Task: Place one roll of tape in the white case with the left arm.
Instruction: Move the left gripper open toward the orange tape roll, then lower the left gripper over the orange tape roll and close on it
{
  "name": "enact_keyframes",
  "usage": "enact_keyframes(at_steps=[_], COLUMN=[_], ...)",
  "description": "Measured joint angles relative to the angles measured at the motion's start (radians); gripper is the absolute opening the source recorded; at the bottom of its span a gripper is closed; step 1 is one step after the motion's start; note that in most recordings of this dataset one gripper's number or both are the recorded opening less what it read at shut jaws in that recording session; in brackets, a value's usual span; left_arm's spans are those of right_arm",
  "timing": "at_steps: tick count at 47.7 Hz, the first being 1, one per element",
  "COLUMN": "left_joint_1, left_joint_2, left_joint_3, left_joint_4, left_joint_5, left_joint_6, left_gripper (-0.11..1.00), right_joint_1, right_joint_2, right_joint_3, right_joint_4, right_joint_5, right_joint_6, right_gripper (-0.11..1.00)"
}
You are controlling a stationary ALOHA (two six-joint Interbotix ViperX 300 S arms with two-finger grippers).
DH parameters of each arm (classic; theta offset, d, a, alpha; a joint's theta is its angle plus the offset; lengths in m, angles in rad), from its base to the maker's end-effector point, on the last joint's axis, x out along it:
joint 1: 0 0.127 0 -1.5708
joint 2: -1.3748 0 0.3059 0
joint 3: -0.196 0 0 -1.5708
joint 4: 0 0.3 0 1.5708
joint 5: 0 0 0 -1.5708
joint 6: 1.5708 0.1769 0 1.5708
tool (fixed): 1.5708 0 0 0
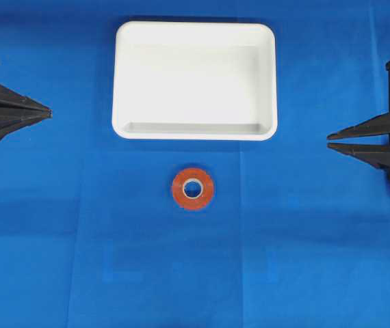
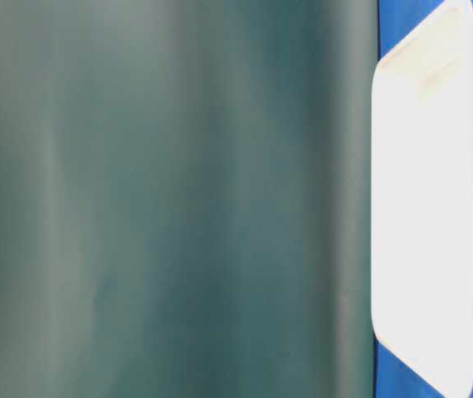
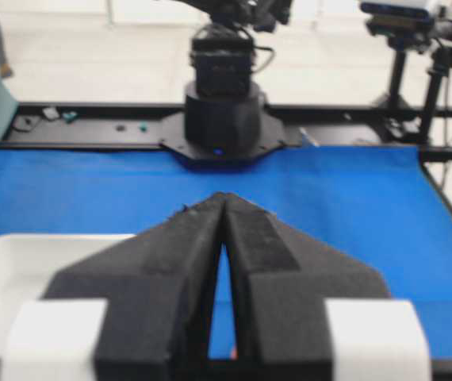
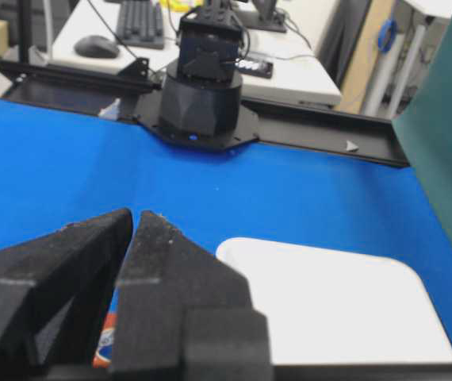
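In the middle of the overhead view, a little below the centre, the roll of tape (image 1: 193, 188) lies flat on the blue table cover (image 1: 58, 232), with its round hole facing up. Above it, in the upper middle of the frame, the white case (image 1: 123, 82) sits on the same cover; the 2 things are near but do not touch, and nothing lies inside the case. At the left edge of the frame the left gripper (image 1: 48, 111) points toward the centre, clenched, with its tips pressed together and nothing between them; the left wrist view confirms the 2 fingers (image 3: 180, 238) meet at the tip. At the right edge the right gripper (image 1: 330, 141) also points inward, with a narrow gap between its tips and grasping nothing. Both grippers are well apart from the tape. In the table-level view a dark green sheet (image 2: 170, 199) fills most of the frame.
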Motion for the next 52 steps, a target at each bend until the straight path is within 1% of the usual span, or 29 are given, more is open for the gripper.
enact_keyframes(at_steps=[2, 4, 8, 16, 24, 30, 33, 35, 38, 44, 47, 49, 52], left_joint_1=[-0.008, -0.021, -0.051, -0.106, -0.158, -0.199, -0.216, -0.227, -0.239, -0.261, -0.264, -0.265, -0.265], left_joint_2=[-0.002, -0.002, -0.003, 0.000, 0.063, 0.166, 0.224, 0.258, 0.321, 0.463, 0.522, 0.565, 0.629], left_joint_3=[-0.002, 0.000, 0.000, -0.002, -0.002, -0.009, -0.023, -0.032, -0.054, -0.123, -0.163, -0.196, -0.247], left_joint_4=[0.006, 0.014, 0.020, 0.021, 0.021, 0.021, 0.021, 0.021, 0.021, 0.021, 0.023, 0.021, 0.021], left_joint_5=[0.009, 0.017, 0.023, 0.005, -0.080, -0.164, -0.201, -0.219, -0.238, -0.247, -0.244, -0.232, -0.195], left_joint_6=[-0.009, -0.020, -0.025, -0.031, -0.031, -0.034, -0.040, -0.040, -0.043, -0.043, -0.043, -0.044, -0.044], left_gripper=[0.00, 0.00, 0.00, 0.00, 0.00, 0.01, 0.03, 0.10, 0.26, 0.65, 0.81, 0.88, 0.88], right_joint_1=[0.000, -0.003, -0.011, -0.012, -0.014, -0.017, -0.017, -0.017, -0.017, -0.017, -0.017, -0.017, -0.018], right_joint_2=[0.000, 0.000, 0.002, 0.005, 0.020, 0.029, 0.031, 0.032, 0.032, 0.032, 0.032, 0.032, 0.034], right_joint_3=[-0.002, -0.012, -0.034, -0.040, -0.040, -0.040, -0.040, -0.040, -0.040, -0.040, -0.040, -0.040, -0.040], right_joint_4=[0.000, 0.000, -0.002, -0.002, -0.002, -0.002, -0.002, -0.002, -0.002, -0.002, -0.002, -0.002, -0.002], right_joint_5=[0.002, 0.009, 0.040, 0.064, 0.066, 0.066, 0.066, 0.066, 0.067, 0.067, 0.067, 0.071, 0.072], right_joint_6=[-0.002, -0.003, -0.008, -0.009, -0.009, -0.008, -0.008, -0.008, -0.008, -0.008, -0.009, -0.008, -0.008], right_gripper=[-0.01, -0.05, -0.10, -0.11, -0.11, -0.11, -0.11, -0.11, -0.11, -0.11, -0.11, -0.11, -0.11])
